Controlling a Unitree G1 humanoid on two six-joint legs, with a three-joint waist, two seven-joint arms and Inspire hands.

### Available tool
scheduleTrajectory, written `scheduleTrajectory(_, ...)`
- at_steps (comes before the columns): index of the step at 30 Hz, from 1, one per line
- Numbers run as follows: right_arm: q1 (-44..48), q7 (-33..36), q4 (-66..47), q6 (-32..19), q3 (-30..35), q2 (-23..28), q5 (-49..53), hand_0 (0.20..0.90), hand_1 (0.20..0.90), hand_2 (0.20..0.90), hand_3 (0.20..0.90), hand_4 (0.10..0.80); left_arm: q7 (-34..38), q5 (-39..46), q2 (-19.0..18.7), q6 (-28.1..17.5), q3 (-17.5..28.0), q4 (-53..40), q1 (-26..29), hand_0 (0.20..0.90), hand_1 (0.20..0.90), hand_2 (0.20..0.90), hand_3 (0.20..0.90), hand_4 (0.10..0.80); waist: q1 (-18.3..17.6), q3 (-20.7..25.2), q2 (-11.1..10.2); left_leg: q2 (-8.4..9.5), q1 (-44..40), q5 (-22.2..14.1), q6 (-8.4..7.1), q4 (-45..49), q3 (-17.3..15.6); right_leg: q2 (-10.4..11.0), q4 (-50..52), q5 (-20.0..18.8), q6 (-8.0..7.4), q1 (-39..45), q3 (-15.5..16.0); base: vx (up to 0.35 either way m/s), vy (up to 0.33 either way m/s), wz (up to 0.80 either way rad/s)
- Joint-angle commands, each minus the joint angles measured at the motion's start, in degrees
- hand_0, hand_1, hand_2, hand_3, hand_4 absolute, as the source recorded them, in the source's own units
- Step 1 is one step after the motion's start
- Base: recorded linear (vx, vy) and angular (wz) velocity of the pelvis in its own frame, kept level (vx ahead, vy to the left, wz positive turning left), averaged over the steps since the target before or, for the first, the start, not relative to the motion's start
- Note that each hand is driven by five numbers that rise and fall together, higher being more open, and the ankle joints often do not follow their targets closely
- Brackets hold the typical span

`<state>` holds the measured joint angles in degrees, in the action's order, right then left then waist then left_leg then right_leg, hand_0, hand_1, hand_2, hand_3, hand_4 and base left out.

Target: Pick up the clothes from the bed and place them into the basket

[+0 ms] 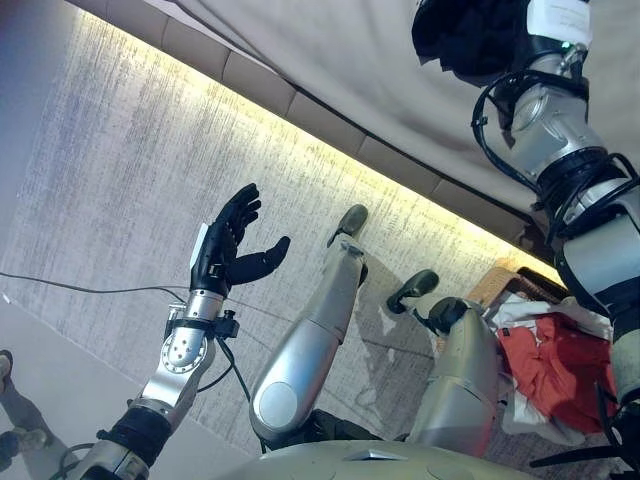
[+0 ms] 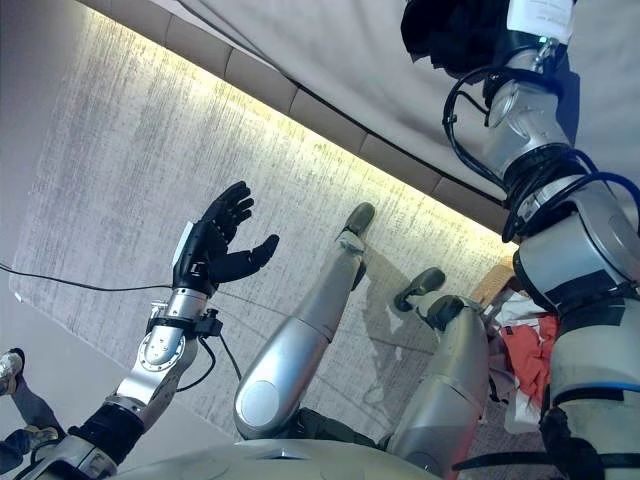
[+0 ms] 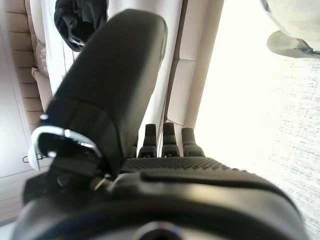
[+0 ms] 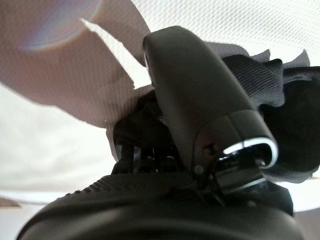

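Observation:
A black garment (image 1: 460,35) lies bunched on the pale bed (image 1: 330,50) at the top right. My right hand (image 4: 200,100) reaches onto the bed, and its thumb and fingers are spread open at the black cloth (image 4: 295,100). My left hand (image 1: 232,245) is open and empty, held up over the carpet at the left, away from the bed. The garment also shows far off in the left wrist view (image 3: 80,20). The basket (image 1: 500,280) stands at the lower right on the floor, with red cloth (image 1: 555,365) and white cloth in it.
The bed's padded base (image 1: 260,85), lit from beneath, runs diagonally across the top of the view. A grey carpet (image 1: 120,160) covers the floor in front of it. A thin cable (image 1: 60,285) lies across the carpet at the left.

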<state>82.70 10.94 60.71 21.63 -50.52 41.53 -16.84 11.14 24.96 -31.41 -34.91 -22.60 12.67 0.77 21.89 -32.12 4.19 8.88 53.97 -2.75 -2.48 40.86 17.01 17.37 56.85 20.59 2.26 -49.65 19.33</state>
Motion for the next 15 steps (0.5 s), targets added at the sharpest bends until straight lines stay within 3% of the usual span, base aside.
scheduleTrajectory(1,4.66,-0.22,0.19,-0.3,-5.3,4.51,3.8,0.3,0.3,0.3,0.2,0.1,0.99,1.59,-1.86,-7.22,3.61,-7.19,-0.22,0.9,0.9,0.9,0.9,0.8,2.19,2.32,1.55,1.35,1.0,-9.45,6.48,11.2,-8.45,-6.8,3.45,0.26,3.85,1.31,2.98,0.006,-0.021,0.08)
scheduleTrajectory(5,4.26,3.48,0.99,-3.28,-2.44,3.83,10.47,0.3,0.3,0.3,0.2,0.1,1.01,1.18,-1.82,-6.75,3.56,-7.15,0.32,0.9,0.9,0.9,0.9,0.8,2.09,2.32,1.44,1.42,0.75,-9.73,6.19,11.72,-8.59,-6.91,3.64,0.23,3.62,1.7,2.94,0.007,-0.012,0.0)
scheduleTrajectory(15,3.55,7.25,1.1,-7.45,2.61,3.63,15.15,0.3,0.3,0.3,0.2,0.1,0.44,2.0,-1.61,-7.45,4.19,-5.63,-0.09,0.9,0.9,0.9,0.9,0.8,0.99,2.32,1.22,0.99,-6.78,-10.07,5.78,8.94,-8.88,-7.39,0.92,0.1,3.1,8.11,1.63,-0.002,-0.008,-0.07)
